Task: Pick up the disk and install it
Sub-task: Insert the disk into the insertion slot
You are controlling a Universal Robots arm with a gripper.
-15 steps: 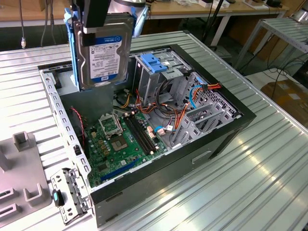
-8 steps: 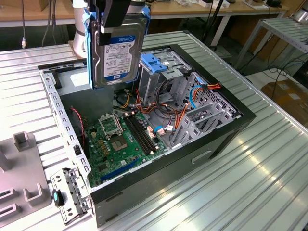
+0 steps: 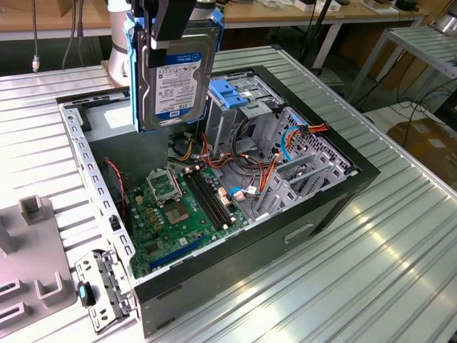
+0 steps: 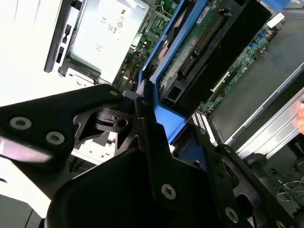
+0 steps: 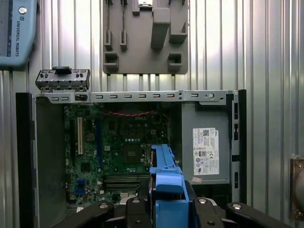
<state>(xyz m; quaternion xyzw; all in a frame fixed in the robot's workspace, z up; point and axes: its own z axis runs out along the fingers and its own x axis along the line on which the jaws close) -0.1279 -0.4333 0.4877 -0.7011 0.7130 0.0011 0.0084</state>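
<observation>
1. One disk (image 3: 171,71) hangs in the air above the open computer case (image 3: 343,200). It is upright, long axis vertical, with its white label facing the exterior view.
2. The tool (image 3: 175,18) sits at 12 o'clock of the disk, closed tight on the upper end across the disk's thickness. The whole body of the drive therefore hangs straight below the grasp.
3. In the second wrist view the disk's green circuit board (image 4: 199,42) runs away from the tool, framed by a blue rail (image 4: 161,52).
4. The relation that matters is this: in the exterior view the drive cage (image 3: 232,93), with its blue plastic top, lies at about 4 o'clock from the disk, just beside the lower corner. How far apart the two are in depth cannot be told.
5. At 6 o'clock of the disk in that view lies the motherboard (image 3: 171,214), well below it. In the first wrist view the grey power supply (image 5: 204,142) sits in the case just beside the line of the held rail.
6. Judged from this, the pick is done and the install is not: the disk sits in no bay and touches nothing but the tool.
7. The ribbed metal bench (image 3: 371,286) carries the case. A grey fixture (image 3: 36,250) rests at about 8 o'clock of the case in the exterior view.
</observation>
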